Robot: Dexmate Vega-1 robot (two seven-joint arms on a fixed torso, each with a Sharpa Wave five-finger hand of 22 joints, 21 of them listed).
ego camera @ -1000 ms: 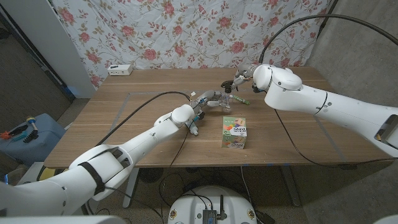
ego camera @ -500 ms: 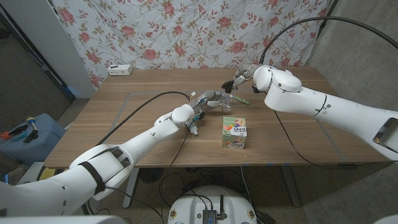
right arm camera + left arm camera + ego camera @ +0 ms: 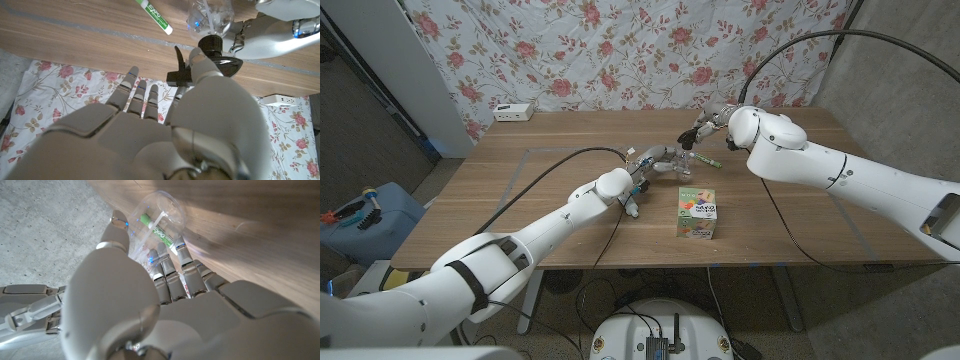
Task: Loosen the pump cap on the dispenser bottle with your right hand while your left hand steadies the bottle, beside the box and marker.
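Observation:
A clear dispenser bottle (image 3: pixel 686 166) stands mid-table, and my left hand (image 3: pixel 653 163) grips its body from the left. In the left wrist view the fingers (image 3: pixel 172 272) wrap the bottle (image 3: pixel 159 217). My right hand (image 3: pixel 708 124) reaches down onto the black pump cap (image 3: pixel 691 141). In the right wrist view the thumb (image 3: pixel 205 67) presses the cap's collar (image 3: pixel 212 46), and the nozzle (image 3: pixel 179 74) sits between thumb and fingers. A green marker (image 3: pixel 709 161) lies just right of the bottle. A small colourful box (image 3: pixel 698 214) stands in front of the bottle.
A white power strip (image 3: pixel 513 112) lies at the table's back left. A black cable (image 3: pixel 570 160) runs along my left arm over the table. Tape lines mark the tabletop (image 3: pixel 520 170). A blue bin (image 3: pixel 365 215) stands on the floor at left.
My right arm has edged slightly right over the cap. The bottle, the left hand, the box and the marker have stayed where they were.

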